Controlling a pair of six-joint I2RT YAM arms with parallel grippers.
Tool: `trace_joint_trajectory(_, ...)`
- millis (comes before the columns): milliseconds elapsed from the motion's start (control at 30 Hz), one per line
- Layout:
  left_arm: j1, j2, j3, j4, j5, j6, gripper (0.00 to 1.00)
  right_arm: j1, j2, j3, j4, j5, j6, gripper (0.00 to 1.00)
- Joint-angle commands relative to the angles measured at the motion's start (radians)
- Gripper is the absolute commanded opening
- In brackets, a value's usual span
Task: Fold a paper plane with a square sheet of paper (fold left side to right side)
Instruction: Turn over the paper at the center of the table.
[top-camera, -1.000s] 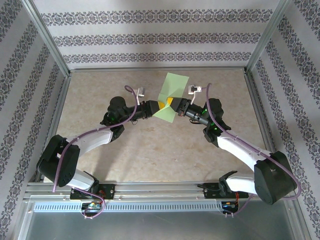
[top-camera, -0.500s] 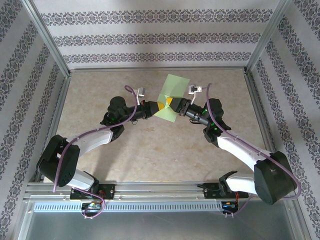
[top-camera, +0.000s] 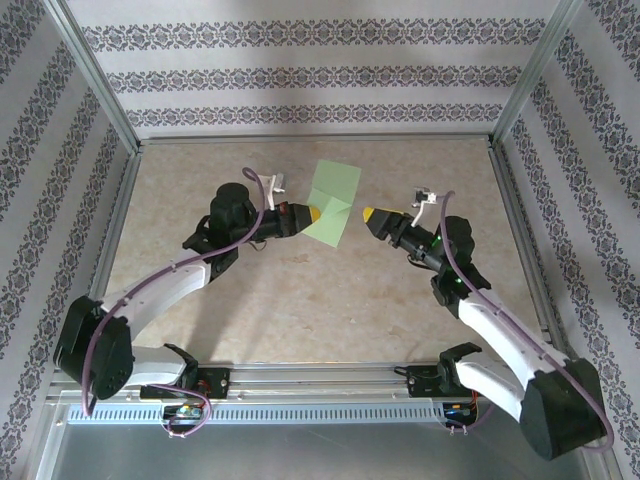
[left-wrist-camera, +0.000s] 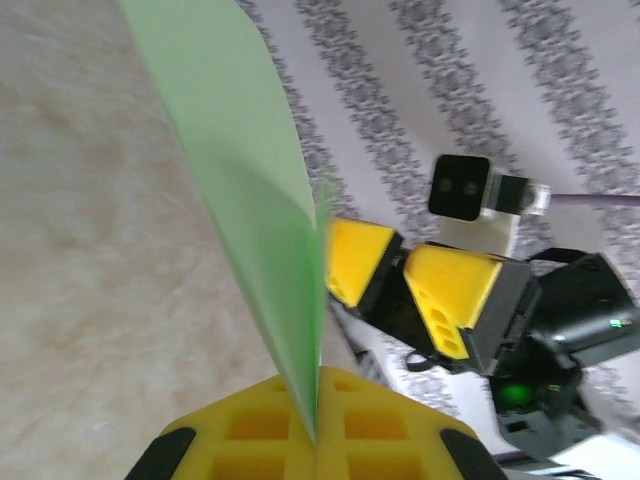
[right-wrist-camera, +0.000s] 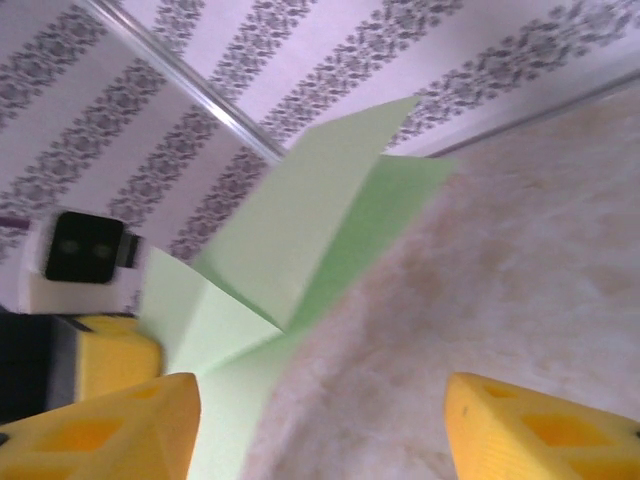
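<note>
The light green square sheet of paper (top-camera: 333, 200) is bent along a crease and held off the tabletop at mid-back. My left gripper (top-camera: 313, 214) is shut on its left edge; in the left wrist view the paper (left-wrist-camera: 245, 190) rises edge-on from between the closed yellow fingers (left-wrist-camera: 260, 430). My right gripper (top-camera: 368, 213) stands open to the right of the sheet, apart from it, with nothing between its fingertips (right-wrist-camera: 100, 425). From the right wrist view the folded paper (right-wrist-camera: 290, 250) shows ahead and to the left. Across the sheet in the left wrist view I see the right gripper (left-wrist-camera: 400, 275).
The beige mottled tabletop (top-camera: 300, 290) lies under both arms. Metal frame posts (top-camera: 100, 90) and patterned walls (top-camera: 320, 75) enclose the table on three sides. A metal rail (top-camera: 320, 375) runs along the near edge by the arm bases.
My right gripper has let go of the paper, opened and drawn back to the right. The left gripper has shut on the sheet's left edge and shifted slightly left with it.
</note>
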Motion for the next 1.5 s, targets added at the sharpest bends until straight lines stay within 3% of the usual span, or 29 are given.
trace_joint_trajectory(0, -0.036, -0.043, 0.107, -0.445, -0.164, 0.293, 0.00, -0.014, -0.075, -0.024, -0.171, 0.080, -0.106, 0.72)
trace_joint_trajectory(167, -0.163, 0.007, 0.295, -0.862, -0.576, 0.509, 0.00, -0.029, -0.146, -0.028, -0.322, 0.183, -0.164, 0.84)
trace_joint_trajectory(333, -0.275, 0.117, 0.430, -1.092, -1.004, 0.540, 0.00, -0.046, -0.178, -0.030, -0.382, 0.236, -0.178, 0.98)
trace_joint_trajectory(400, -0.312, 0.168, 0.463, -1.153, -1.168, 0.530, 0.00, -0.052, -0.186, -0.037, -0.388, 0.244, -0.177, 0.98)
trace_joint_trajectory(533, -0.373, 0.285, 0.525, -1.273, -1.376, 0.479, 0.00, -0.060, -0.201, -0.043, -0.402, 0.254, -0.174, 0.98)
trace_joint_trajectory(633, -0.404, 0.373, 0.561, -1.367, -1.460, 0.398, 0.00, -0.069, -0.208, -0.047, -0.409, 0.261, -0.173, 0.99)
trace_joint_trajectory(733, -0.427, 0.453, 0.568, -1.440, -1.473, 0.282, 0.00, -0.073, -0.214, -0.052, -0.409, 0.263, -0.170, 0.98)
trace_joint_trajectory(900, -0.458, 0.574, 0.546, -1.464, -1.400, 0.131, 0.00, -0.083, -0.218, -0.052, -0.413, 0.256, -0.170, 0.98)
trace_joint_trajectory(1233, -0.465, 0.635, 0.531, -1.209, -0.991, 0.135, 0.03, -0.100, -0.228, -0.064, -0.413, 0.240, -0.154, 0.98)
trace_joint_trajectory(1467, -0.464, 0.670, 0.534, -1.129, -0.860, 0.125, 0.06, -0.106, -0.233, -0.076, -0.409, 0.229, -0.145, 0.98)
